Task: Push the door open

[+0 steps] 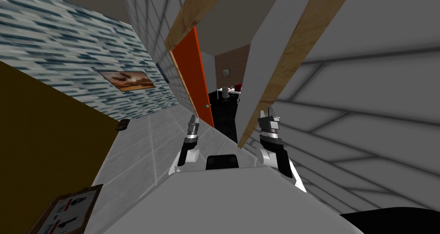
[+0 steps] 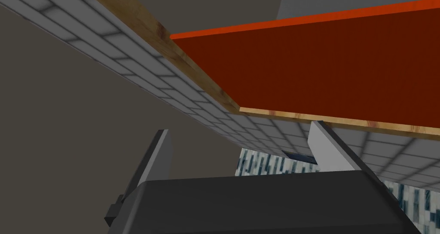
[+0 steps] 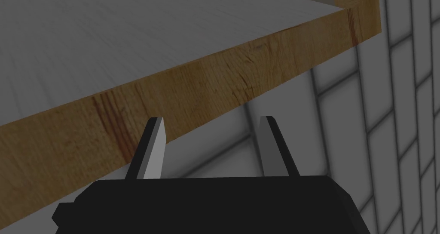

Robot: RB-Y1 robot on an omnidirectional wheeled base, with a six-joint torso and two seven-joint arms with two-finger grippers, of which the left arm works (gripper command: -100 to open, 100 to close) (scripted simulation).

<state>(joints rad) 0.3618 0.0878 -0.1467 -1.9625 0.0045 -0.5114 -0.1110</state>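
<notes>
An orange-red door [image 1: 192, 74] stands swung well open in a wooden frame [image 1: 285, 66], with a small knob [image 1: 206, 106] near its free edge. The doorway gap lies straight ahead between both arms. My left gripper [image 1: 193, 119] is raised close to the door's lower edge, open and holding nothing. In the left wrist view the door [image 2: 335, 72] and its wooden frame [image 2: 189, 63] lie just past the fingertips [image 2: 320, 130]. My right gripper [image 1: 269, 114] is open and empty by the right jamb. The right wrist view has that jamb [image 3: 180, 98] just beyond its fingers [image 3: 157, 141].
Grey tiled walls flank the doorway on both sides. A blue patterned wall with a framed picture [image 1: 126, 80] runs along the left. Beyond the door is a room with a white table [image 1: 227, 91], a chair and a black floor area. A brown surface [image 1: 38, 149] is at my left.
</notes>
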